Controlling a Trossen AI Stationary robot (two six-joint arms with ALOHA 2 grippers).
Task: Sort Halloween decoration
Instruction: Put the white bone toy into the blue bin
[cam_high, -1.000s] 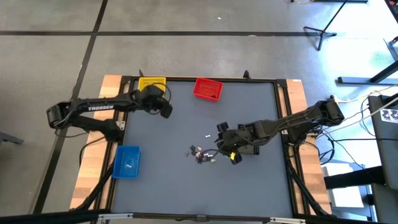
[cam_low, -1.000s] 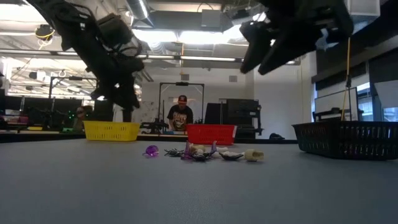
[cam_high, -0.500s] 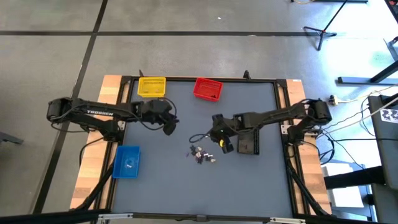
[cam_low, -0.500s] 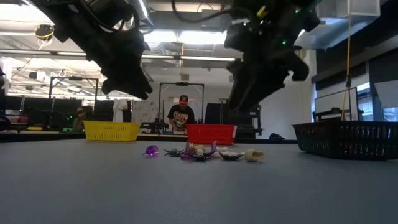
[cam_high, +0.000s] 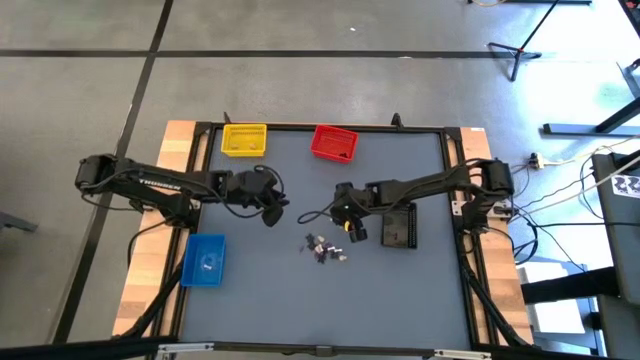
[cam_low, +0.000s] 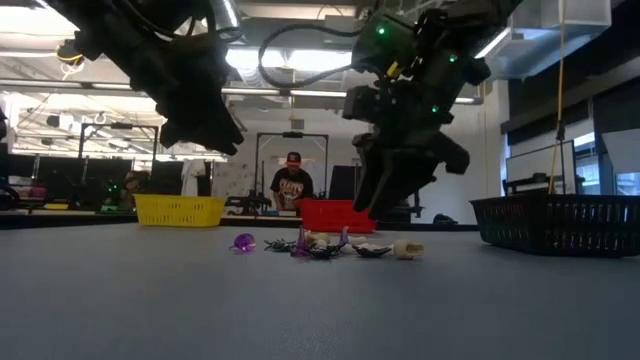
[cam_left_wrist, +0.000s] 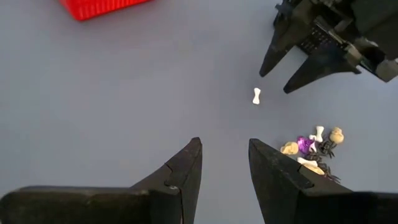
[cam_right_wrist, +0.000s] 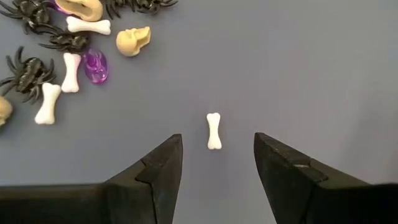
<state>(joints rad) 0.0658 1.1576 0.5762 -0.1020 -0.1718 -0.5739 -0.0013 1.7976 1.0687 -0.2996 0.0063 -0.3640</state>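
Jaws of the right gripper (cam_right_wrist: 214, 171) stand wide apart and hold nothing; a lone white bone (cam_right_wrist: 214, 130) lies on the grey table (cam_high: 400, 290) in line with the gap between them, untouched. The rest of the Halloween decoration (cam_high: 326, 248), a loose pile of white bones, dark spiders, purple pieces and tan skulls, sits just beside that bone, toward the front edge of the table. The left gripper (cam_left_wrist: 224, 165) is also spread and empty, hovering on the other side of the bone from the right gripper. A black bin (cam_high: 399, 226) stands near the pile; the red bin (cam_high: 333, 142), yellow bin (cam_high: 243, 139) and blue bin (cam_high: 204, 260) are well apart from it.
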